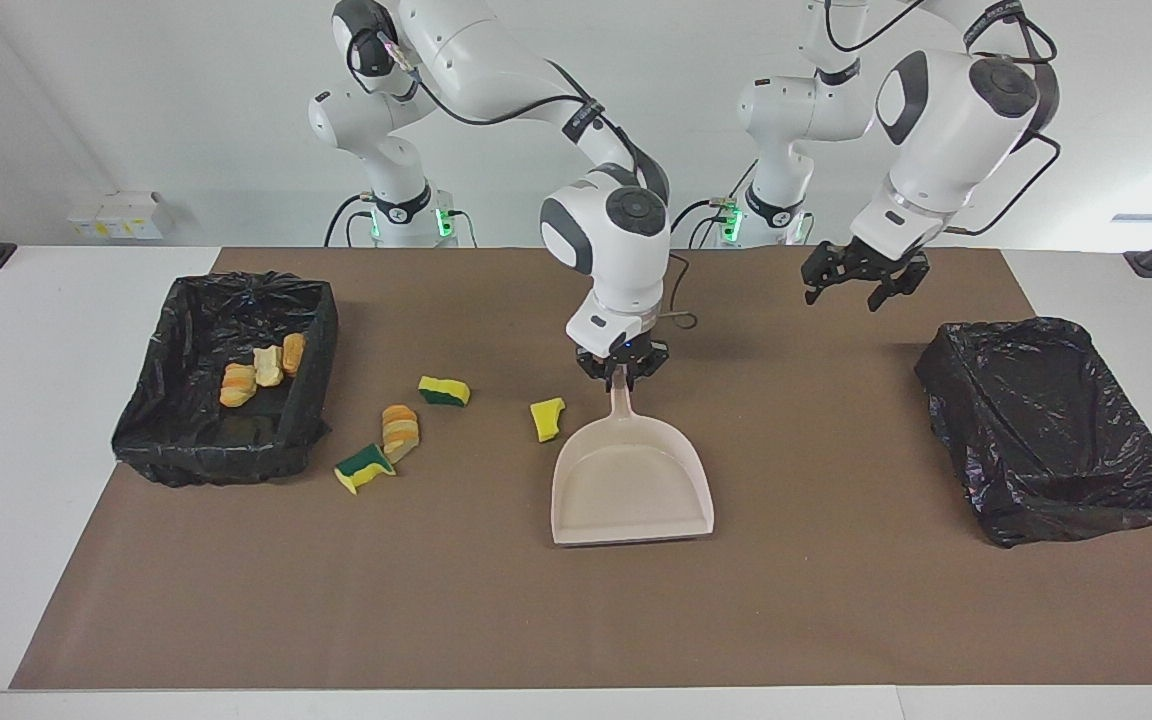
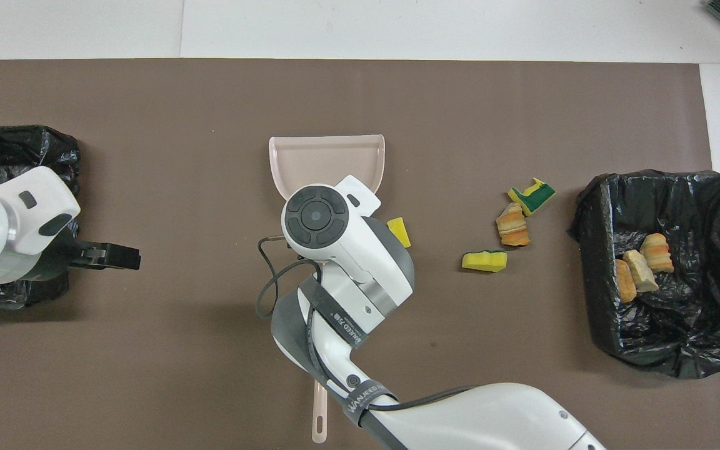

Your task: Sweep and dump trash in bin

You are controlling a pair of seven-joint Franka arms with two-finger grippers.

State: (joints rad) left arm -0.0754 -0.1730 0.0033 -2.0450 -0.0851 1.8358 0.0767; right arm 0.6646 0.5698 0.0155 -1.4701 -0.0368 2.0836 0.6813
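Right gripper (image 1: 622,368) clamped on pink plastic dustpan (image 1: 633,484) handle, frame centre. Left gripper (image 1: 864,280) open, empty, upper right. Four loose yellow-green sponge and bread scraps (image 1: 399,430) centre-left beside black-lined bin (image 1: 308,375). Setting dustpan down; next right gripper lets go.

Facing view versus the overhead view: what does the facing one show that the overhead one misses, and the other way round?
Only the facing view: the right gripper shut on the dustpan handle, which its own arm covers from above, and both arm bases. Only the overhead view: the end of a pale tool handle at the robots' edge. Both: the open left gripper above the mat, four loose scraps on it, and three binned scraps in the lined bin at the right arm's end.
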